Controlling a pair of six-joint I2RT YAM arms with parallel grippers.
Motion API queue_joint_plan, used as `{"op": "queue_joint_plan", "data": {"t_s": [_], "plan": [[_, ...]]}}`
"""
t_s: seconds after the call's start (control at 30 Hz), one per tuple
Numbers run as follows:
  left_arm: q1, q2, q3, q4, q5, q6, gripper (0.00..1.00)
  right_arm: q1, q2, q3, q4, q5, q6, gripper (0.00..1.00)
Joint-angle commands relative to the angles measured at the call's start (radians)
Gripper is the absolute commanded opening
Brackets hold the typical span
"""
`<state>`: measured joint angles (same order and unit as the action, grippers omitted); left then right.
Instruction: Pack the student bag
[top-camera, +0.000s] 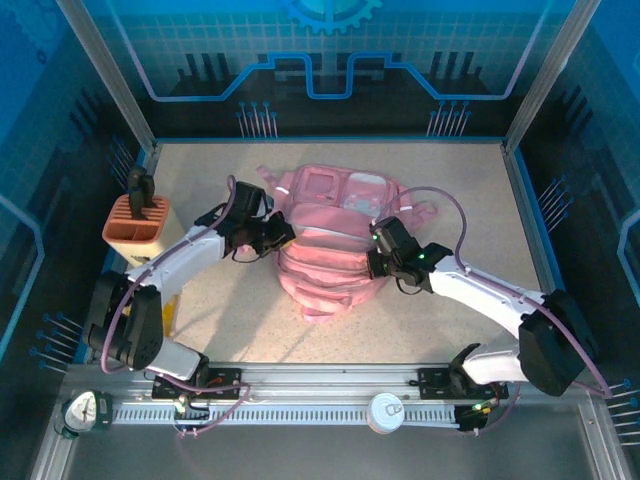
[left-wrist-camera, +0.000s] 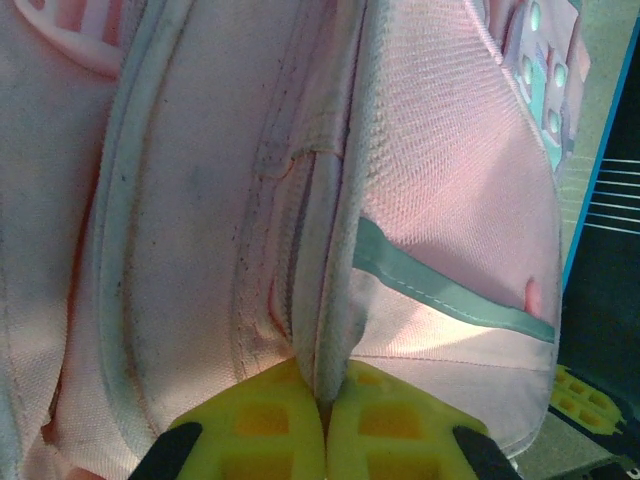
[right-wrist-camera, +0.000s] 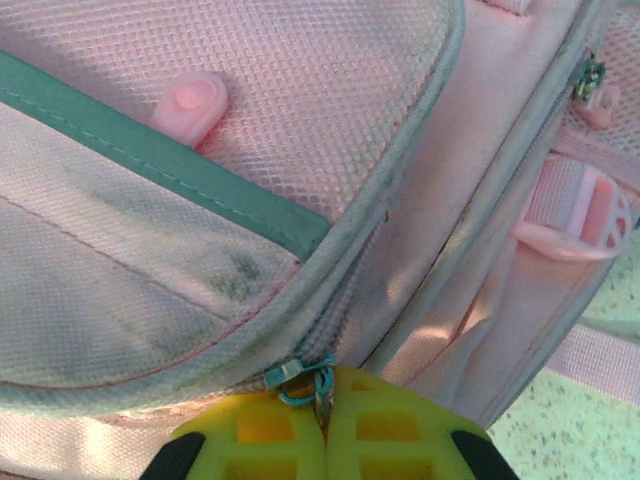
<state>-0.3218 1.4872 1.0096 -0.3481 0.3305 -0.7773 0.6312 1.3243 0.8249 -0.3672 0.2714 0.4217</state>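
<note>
Large soft pink backpack with translucent front pockets (top-camera: 335, 245) lies flat on the speckled beige table (top-camera: 450, 190), centre of the top view, pockets toward the upper part of the frame. Salmon-orange pen holder box (top-camera: 136, 222) stands at left edge of the table, well apart from the bag, dark items sticking up out of it.

Left arm (top-camera: 190, 255) reaches in from lower left to the bag's left side. Left jaws are closed, yellow pads (left-wrist-camera: 265, 425) pressed together at bottom centre of the left wrist view, pinching a raised pink fabric seam of the backpack (left-wrist-camera: 200, 250) between them. Grey-green trim band (left-wrist-camera: 450, 295) runs across the mesh panel on the right of that view.

Right arm (top-camera: 480, 290) reaches in from lower right to the bag's right side. Right jaws are closed, yellow pads (right-wrist-camera: 385, 420) together at bottom centre of the right wrist view, with a small teal metal zipper pull (right-wrist-camera: 300, 380) caught right at the tips. The zipper track curves up and to the right from there. Pink rubber tab (right-wrist-camera: 190, 100) sits on the mesh pocket at upper left, just above a teal trim strip (right-wrist-camera: 150, 155). Pink plastic buckle (right-wrist-camera: 565, 225) on a strap at right.
</note>
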Motion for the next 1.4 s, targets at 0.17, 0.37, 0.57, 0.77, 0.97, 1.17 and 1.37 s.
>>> {"op": "queue_joint_plan", "data": {"t_s": [0.17,0.37,0.57,0.77,0.97,1.17,1.37], "plan": [[0.069,0.061,0.106,-0.078,-0.111,0.242,0.00,-0.155,0.086,0.088,0.021,-0.004,-0.091,0.00],[0.070,0.093,0.133,-0.096,-0.103,0.294,0.00,-0.166,0.126,0.134,0.031,-0.042,-0.133,0.00],[0.069,0.084,0.149,-0.120,-0.069,0.319,0.23,-0.174,0.072,0.148,-0.014,-0.068,-0.125,0.31],[0.078,-0.024,0.113,-0.141,-0.106,0.331,0.61,-0.217,-0.050,0.118,-0.084,-0.091,-0.078,0.54],[0.114,-0.172,0.006,-0.153,-0.425,0.353,0.96,-0.356,-0.166,0.020,-0.058,-0.014,-0.039,0.94],[0.179,-0.292,-0.186,0.050,-0.838,0.462,0.99,-0.477,-0.154,-0.085,0.153,0.189,-0.091,1.00],[0.233,-0.383,-0.534,0.621,-0.802,0.641,0.99,-0.530,-0.062,-0.261,0.566,0.152,-0.207,1.00]]}}
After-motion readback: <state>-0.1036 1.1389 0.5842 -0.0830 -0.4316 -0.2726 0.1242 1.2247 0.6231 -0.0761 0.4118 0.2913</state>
